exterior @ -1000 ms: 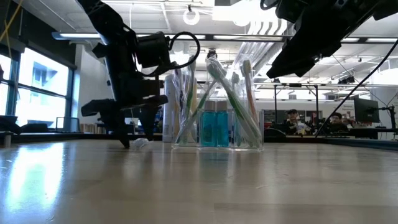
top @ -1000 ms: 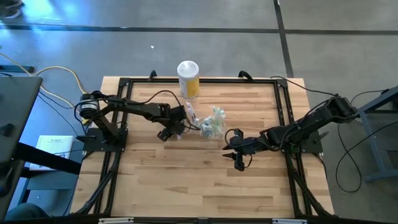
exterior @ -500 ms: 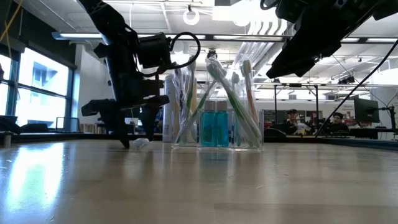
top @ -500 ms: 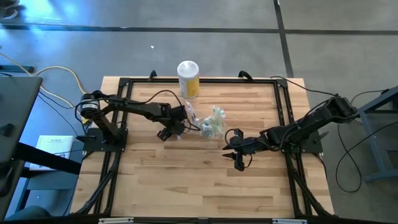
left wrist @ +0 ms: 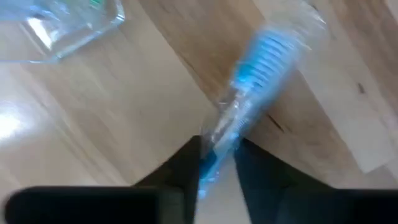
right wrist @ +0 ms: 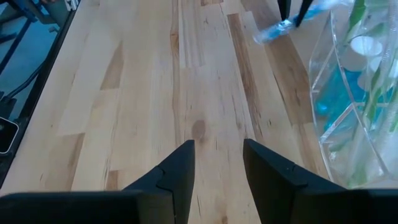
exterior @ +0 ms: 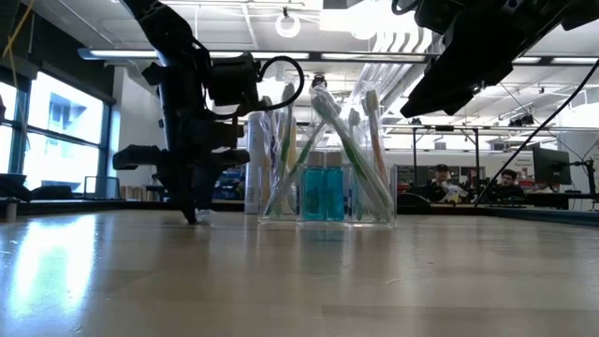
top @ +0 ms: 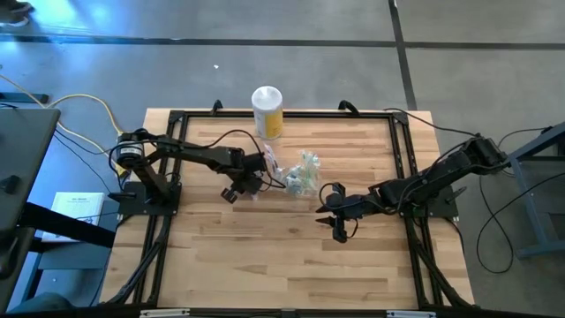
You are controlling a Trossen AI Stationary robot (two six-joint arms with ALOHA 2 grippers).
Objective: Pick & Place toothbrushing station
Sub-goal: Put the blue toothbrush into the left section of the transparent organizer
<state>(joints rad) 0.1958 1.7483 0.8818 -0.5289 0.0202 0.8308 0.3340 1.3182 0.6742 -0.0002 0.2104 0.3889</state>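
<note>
right now the left fingers (left wrist: 217,165) pinch a wrapped teal toothbrush (left wrist: 249,93) near its end; it could swivel loose. the right fingers (right wrist: 217,165) stand apart, empty.

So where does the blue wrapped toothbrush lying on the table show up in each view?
High view: a small pale sliver under the left gripper, left of the clear holder; the blue toothbrush itself is hard to make out.
Low view: hidden behind that gripper's fingers, at the table top.
Left wrist view: blue toothbrush, centre, its handle end between the fingers.
Right wrist view: same brush, top, near the holder.
Shared landmark: the clear holder.
</note>
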